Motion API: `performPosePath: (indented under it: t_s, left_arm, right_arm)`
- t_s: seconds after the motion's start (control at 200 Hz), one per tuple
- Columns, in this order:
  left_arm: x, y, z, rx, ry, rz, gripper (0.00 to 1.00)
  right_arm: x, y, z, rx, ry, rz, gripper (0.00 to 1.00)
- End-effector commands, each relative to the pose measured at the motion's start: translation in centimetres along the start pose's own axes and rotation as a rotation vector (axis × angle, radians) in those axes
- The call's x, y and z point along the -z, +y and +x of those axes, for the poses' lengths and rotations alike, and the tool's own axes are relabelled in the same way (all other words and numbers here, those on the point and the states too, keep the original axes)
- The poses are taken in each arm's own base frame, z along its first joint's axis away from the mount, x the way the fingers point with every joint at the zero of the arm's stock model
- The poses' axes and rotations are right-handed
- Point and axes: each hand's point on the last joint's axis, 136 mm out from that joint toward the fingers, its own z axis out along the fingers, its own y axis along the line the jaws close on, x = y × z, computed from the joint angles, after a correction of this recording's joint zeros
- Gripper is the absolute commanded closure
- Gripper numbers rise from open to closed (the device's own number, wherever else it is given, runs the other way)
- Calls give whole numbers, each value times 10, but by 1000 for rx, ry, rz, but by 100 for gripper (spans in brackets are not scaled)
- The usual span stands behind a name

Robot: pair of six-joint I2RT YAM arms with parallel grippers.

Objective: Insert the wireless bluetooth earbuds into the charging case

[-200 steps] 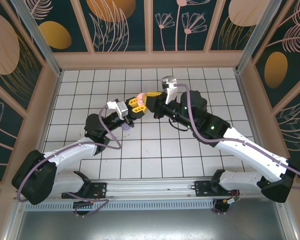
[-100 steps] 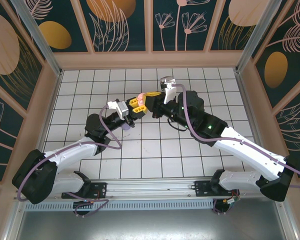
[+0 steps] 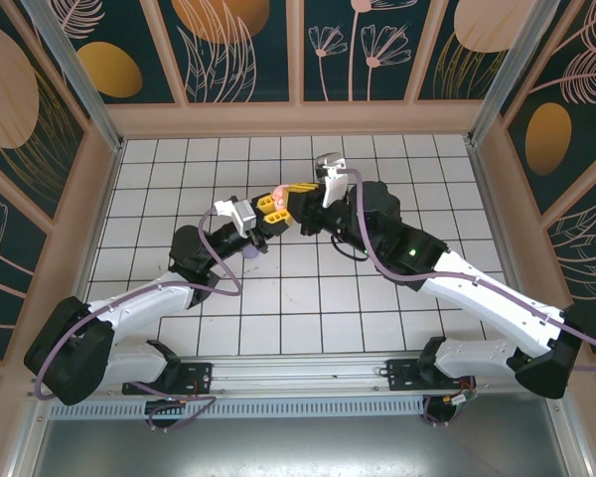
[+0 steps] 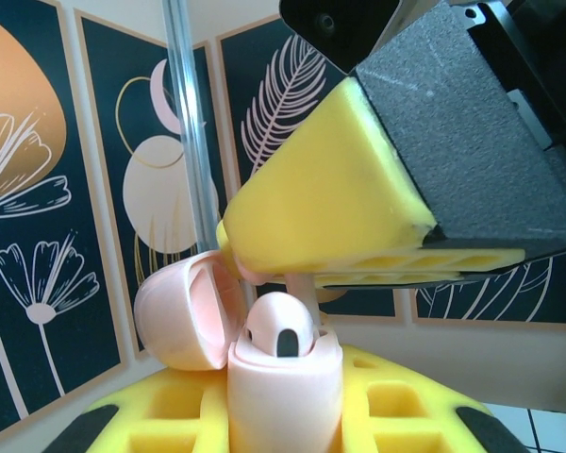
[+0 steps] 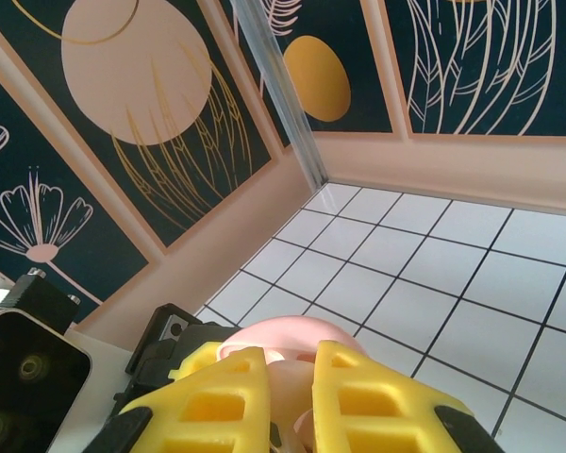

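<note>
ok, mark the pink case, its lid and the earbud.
pink case (image 4: 285, 401), left wrist view, front wall.
lid (image 4: 167, 316), left wrist view, outer shell.
earbud (image 4: 280, 326), left wrist view, rounded head.

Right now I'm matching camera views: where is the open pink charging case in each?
Top external: pink charging case at centre, between the arms.
Left wrist: case bottom centre, lid open.
Right wrist: case bottom centre, behind right claw's yellow fingers.
Shared landmark: those yellow fingers.
</note>
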Motion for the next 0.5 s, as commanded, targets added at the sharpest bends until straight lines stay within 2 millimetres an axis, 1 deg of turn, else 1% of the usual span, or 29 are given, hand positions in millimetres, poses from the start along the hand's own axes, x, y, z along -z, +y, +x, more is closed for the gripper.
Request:
performPosePath:
  t_s: [0.0, 0.08, 0.25, 0.38, 0.495]
  left_arm:
    - [-5, -7, -32, -41, -98, 37, 100]
    - [-5, -7, -31, -42, -96, 35, 100]
    - [-6, -7, -32, -40, -99, 33, 100]
    - [-6, -5, -31, -39, -96, 19, 100]
    - [-5, -4, -30, -37, -93, 14, 100]
  right_arm:
    - [-9, -1, 33, 40, 94, 11, 87]
    - [-9, 0, 42, 58, 120, 15, 87]
    - [-12, -1, 53, 76, 148, 35, 87]
    - [-12, 0, 54, 86, 153, 43, 87]
    - [-11, -1, 50, 87, 144, 54, 86]
